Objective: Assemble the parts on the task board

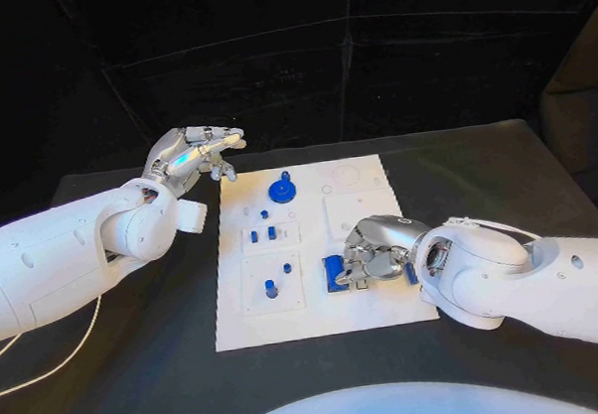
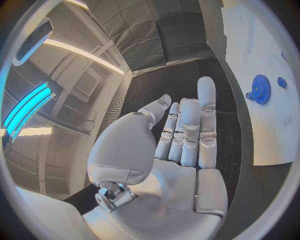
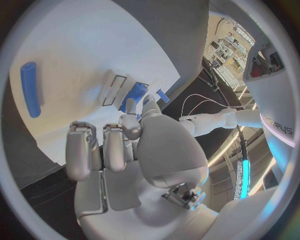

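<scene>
The white task board [image 1: 325, 309] lies in the middle of the black table. A blue gear [image 1: 283, 190] [image 2: 259, 89] stands near its far edge. Small blue pegs [image 1: 263, 235] sit in the board's left column. My right hand [image 1: 369, 252] [image 3: 134, 145] is bent down over the board's near right part, thumb and a finger pinching a blue block [image 1: 335, 268] [image 3: 136, 95]. A blue bar [image 1: 410, 273] [image 3: 29, 89] lies just beside that hand. My left hand [image 1: 195, 153] [image 2: 181, 135] hovers off the board's far left corner, fingers stretched out, holding nothing.
Bare black table [image 1: 483, 168] surrounds the board on every side. A white cable [image 1: 35, 369] trails over the near left of the table under my left arm. Dark curtains close off the back.
</scene>
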Controlling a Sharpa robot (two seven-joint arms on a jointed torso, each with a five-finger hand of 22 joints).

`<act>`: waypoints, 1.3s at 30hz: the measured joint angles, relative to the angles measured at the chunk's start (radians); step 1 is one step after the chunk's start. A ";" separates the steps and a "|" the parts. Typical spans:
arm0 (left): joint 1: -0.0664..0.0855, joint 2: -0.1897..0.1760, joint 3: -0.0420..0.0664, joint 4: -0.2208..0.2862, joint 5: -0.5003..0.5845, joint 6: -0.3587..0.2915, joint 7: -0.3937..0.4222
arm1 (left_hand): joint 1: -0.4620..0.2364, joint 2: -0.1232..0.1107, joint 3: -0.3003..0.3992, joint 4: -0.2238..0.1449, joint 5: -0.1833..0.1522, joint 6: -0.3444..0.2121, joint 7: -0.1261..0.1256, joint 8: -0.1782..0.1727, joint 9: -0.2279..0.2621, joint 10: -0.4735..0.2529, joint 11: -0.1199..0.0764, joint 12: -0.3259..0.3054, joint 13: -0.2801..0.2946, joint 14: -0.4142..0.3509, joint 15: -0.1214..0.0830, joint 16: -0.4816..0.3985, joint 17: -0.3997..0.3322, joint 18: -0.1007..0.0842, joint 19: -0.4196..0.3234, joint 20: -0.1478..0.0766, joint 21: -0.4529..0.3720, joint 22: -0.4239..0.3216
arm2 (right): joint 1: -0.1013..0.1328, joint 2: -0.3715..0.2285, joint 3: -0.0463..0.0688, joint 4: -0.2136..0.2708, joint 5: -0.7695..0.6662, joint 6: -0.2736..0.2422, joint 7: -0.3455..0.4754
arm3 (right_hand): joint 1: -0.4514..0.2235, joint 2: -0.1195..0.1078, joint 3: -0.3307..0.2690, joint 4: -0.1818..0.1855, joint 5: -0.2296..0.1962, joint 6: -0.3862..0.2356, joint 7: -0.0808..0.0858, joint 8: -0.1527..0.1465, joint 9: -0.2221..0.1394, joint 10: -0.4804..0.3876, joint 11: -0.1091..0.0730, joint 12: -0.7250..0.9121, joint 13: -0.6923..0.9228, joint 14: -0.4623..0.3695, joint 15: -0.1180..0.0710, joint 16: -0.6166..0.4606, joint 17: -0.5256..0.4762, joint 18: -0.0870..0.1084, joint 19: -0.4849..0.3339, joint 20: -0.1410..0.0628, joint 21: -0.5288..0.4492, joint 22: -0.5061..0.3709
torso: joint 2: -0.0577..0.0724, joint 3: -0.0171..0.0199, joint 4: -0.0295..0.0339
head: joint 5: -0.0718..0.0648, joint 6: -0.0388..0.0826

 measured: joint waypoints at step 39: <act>-0.001 -0.006 -0.001 0.012 0.000 0.000 0.000 | 0.000 0.000 0.000 0.000 0.000 0.000 0.000 0.000 0.000 0.000 0.000 0.000 0.000 0.000 0.000 0.000 0.000 0.000 0.000 0.000 0.000 -0.001 | 0.002 -0.240 -0.001 0.026 -0.021 0.005 -0.088 | -0.080 0.003 -0.115 0.071 0.041 0.020 0.016 -0.126 -0.039 -0.020 0.027 -0.046 -0.037 0.002 0.016 -0.009 -0.010 0.000 -0.007 0.015 -0.008 0.000 | -0.005 0.0012 -0.0130 | -0.038 0.014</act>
